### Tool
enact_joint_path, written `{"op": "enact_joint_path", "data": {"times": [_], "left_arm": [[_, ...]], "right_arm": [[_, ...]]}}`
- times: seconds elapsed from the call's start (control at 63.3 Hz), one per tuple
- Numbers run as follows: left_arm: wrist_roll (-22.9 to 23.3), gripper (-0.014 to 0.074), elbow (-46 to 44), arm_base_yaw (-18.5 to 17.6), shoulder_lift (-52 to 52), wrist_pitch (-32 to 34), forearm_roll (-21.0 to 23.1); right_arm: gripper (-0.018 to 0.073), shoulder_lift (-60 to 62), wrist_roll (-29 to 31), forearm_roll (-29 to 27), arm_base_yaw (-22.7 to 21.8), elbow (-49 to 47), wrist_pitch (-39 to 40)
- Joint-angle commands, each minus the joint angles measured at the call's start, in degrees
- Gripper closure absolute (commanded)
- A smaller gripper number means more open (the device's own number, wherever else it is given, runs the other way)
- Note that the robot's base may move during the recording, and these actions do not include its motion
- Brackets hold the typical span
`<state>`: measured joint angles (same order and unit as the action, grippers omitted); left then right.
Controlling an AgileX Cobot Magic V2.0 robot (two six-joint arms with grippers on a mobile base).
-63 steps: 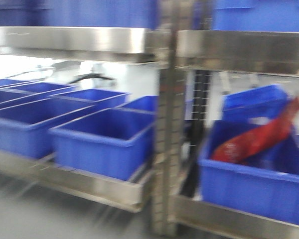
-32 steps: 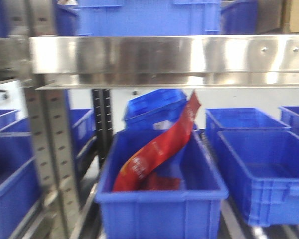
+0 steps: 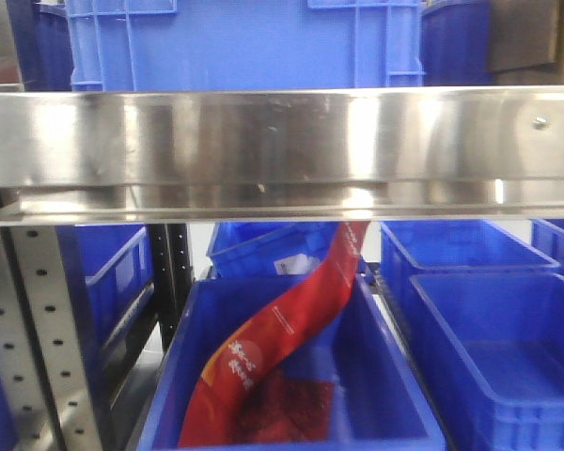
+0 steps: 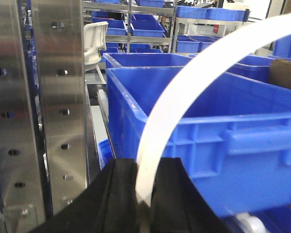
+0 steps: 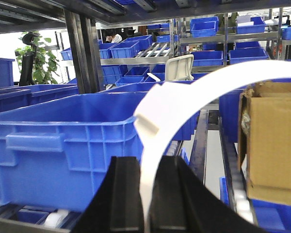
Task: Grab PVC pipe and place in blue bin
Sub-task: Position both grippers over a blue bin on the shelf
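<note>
A white bent PVC pipe (image 4: pixel 194 82) rises from between the black fingers of my left gripper (image 4: pixel 144 167), which is shut on it, and arcs up to the right. In the right wrist view the same kind of white pipe (image 5: pixel 184 97) arcs up from my right gripper (image 5: pixel 148 162), also shut on it. A large blue bin (image 4: pixel 233 136) stands close behind the left gripper, and the same blue bin (image 5: pixel 63 145) is left of the right gripper. In the front view a blue bin (image 3: pixel 385 348) holds a red bag (image 3: pixel 282 329). Neither gripper shows in the front view.
A steel shelf beam (image 3: pixel 282 141) crosses the front view above the bins. An empty blue bin (image 3: pixel 489 357) sits to the right. A perforated steel upright (image 4: pixel 53 97) stands close on the left. A cardboard box (image 5: pixel 271 145) is at the right.
The front view has swung right and moved closer: the bin with the red bag went from the right edge to the centre, and the steel beam now fills the upper half.
</note>
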<state>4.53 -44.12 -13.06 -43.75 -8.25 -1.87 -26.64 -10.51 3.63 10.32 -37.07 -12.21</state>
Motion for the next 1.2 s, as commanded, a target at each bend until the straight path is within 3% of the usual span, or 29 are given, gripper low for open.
{"op": "enact_joint_path", "data": {"times": [0.0, 1.185], "left_arm": [[0.1, 0.0707, -0.1, -0.3, 0.2, 1.7, 0.0], [0.1, 0.0707, -0.1, -0.3, 0.2, 1.8, 0.0]], "right_arm": [[0.0728, 0.1, 0.4, 0.7, 0.0, -0.1, 1.5], [0.0728, 0.1, 0.4, 0.7, 0.0, -0.1, 1.5]]}}
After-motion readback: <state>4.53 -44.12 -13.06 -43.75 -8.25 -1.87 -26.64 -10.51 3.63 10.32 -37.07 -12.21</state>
